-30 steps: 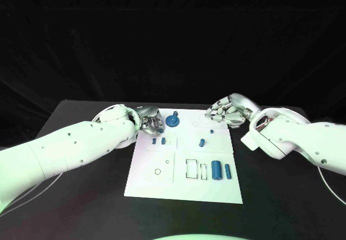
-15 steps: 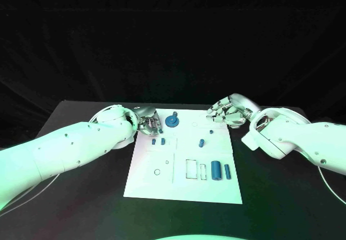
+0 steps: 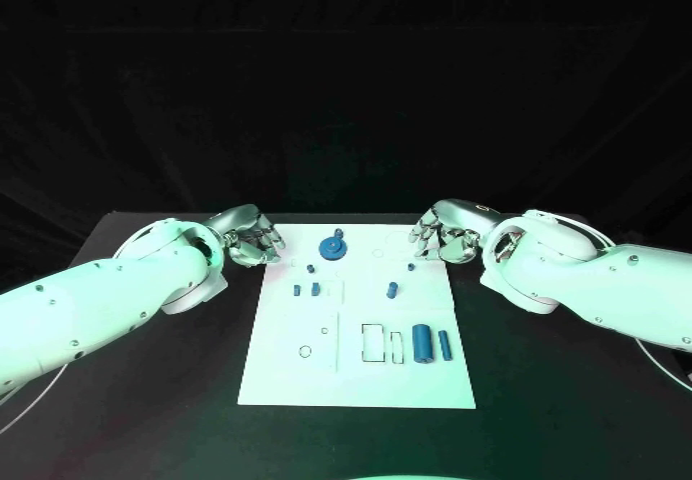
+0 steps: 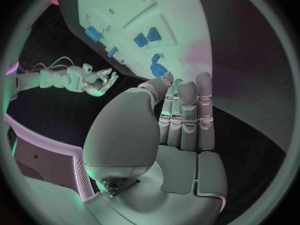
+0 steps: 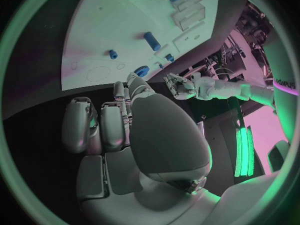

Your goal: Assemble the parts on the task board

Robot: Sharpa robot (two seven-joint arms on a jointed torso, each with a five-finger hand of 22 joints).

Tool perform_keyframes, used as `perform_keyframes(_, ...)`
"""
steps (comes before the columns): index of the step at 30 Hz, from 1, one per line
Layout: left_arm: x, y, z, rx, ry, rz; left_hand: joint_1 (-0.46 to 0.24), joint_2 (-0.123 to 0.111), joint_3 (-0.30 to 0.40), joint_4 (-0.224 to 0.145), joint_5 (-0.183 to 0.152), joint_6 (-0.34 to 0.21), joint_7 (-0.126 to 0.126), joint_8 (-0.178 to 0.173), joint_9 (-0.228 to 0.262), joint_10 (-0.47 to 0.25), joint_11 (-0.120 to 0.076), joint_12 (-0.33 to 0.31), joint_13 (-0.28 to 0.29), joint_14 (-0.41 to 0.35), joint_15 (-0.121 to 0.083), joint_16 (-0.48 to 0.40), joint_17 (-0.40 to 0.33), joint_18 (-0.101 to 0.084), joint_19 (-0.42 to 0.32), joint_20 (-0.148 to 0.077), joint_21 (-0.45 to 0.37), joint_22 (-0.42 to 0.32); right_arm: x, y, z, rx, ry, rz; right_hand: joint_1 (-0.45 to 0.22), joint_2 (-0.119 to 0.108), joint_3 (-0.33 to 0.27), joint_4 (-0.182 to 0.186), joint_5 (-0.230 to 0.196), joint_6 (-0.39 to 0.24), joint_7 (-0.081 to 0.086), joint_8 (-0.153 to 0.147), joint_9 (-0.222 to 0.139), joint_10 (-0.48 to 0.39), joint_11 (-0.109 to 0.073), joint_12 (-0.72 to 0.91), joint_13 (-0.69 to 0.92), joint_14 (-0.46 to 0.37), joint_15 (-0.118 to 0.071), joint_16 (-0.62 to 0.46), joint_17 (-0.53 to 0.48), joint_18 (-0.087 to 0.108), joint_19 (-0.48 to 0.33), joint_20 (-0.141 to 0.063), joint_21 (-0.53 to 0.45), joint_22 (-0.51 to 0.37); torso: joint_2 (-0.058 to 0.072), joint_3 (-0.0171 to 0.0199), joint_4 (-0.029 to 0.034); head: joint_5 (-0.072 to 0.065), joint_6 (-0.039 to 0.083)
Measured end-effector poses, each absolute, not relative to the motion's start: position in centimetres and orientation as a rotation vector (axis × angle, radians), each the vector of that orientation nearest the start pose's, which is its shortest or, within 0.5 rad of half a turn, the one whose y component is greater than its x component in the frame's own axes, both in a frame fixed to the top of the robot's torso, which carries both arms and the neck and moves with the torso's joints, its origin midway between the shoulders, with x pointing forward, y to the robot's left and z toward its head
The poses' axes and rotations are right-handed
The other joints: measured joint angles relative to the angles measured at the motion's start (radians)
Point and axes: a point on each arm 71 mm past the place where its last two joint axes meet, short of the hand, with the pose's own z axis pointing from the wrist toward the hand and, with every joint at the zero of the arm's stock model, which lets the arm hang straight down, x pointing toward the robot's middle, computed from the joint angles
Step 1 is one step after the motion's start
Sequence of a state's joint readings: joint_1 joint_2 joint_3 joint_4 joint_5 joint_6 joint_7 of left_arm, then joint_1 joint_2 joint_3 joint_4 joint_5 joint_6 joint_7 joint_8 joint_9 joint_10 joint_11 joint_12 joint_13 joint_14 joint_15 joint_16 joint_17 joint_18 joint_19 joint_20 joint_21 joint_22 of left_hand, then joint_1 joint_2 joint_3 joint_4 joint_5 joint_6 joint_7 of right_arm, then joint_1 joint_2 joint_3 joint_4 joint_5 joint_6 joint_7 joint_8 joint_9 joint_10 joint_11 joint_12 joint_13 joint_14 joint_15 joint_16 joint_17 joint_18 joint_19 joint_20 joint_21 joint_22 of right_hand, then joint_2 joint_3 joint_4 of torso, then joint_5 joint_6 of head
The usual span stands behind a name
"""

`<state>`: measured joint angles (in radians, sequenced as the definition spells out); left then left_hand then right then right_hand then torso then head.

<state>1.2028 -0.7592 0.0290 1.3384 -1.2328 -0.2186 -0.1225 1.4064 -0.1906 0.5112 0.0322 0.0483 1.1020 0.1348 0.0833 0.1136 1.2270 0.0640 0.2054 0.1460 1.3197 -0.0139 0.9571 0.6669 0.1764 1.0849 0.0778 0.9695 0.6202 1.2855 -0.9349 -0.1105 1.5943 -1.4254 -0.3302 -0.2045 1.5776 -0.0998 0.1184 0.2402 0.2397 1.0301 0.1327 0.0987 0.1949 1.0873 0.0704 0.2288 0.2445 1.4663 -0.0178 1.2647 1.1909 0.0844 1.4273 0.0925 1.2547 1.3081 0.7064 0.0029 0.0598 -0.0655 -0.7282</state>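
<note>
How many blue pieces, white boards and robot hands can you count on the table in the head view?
Blue pieces: 9
White board: 1
Hands, left hand and right hand: 2
Total: 12

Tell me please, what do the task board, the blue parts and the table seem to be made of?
Task board: looks like matte white plastic, though painted metal is possible; flat, with cut outlines. Blue parts, such as the large cylinder: probably moulded plastic, uniform colour, slight sheen. Table: black, dull surface, no reflections; the material cannot be told.
</note>
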Motion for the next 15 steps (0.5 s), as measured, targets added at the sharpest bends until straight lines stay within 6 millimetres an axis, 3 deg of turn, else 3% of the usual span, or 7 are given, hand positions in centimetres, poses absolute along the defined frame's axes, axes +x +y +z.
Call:
perform_keyframes(4, 52.0, 22.8, -17.2, -0.331, 1.732, -0.819, -0.003, 0.003, -0.005, 0.002, 0.000, 0.001, 0.001, 0.000, -0.006, -0.005, 0.005, 0.000, 0.002, -0.021, 0.003, -0.073, -0.081, 0.003, -0.004, 0.002, -0.041, -0.034, 48.1, -22.8, -17.2, -0.175, 1.673, 0.451, -0.004, -0.017, 0.027, 0.006, 0.000, 0.012, 0.000, -0.010, -0.008, 0.010, -0.001, -0.028, -0.030, 0.000, 0.000, 0.006, 0.007, 0.000, 0.000, 0.000, 0.007, 0.000, 0.000, -0.0011, 0.0011, -0.007, 0.003)
perform_keyframes(15, 49.9, 24.3, -16.2, -0.817, 1.634, -1.156, -0.009, 0.009, -0.018, 0.004, 0.000, 0.005, 0.005, 0.000, -0.009, -0.007, 0.007, 0.007, 0.006, -0.033, 0.008, -0.098, -0.104, 0.003, -0.008, 0.006, -0.066, -0.053, 48.4, -21.8, -18.8, -0.296, 1.684, 0.350, -0.013, -0.034, 0.059, 0.009, 0.000, 0.029, 0.005, -0.020, -0.013, 0.015, 0.005, -0.055, -0.064, 0.000, 0.007, 0.010, 0.010, 0.000, 0.004, 0.004, 0.009, 0.000, 0.002, -0.0037, 0.0029, -0.020, 0.003)
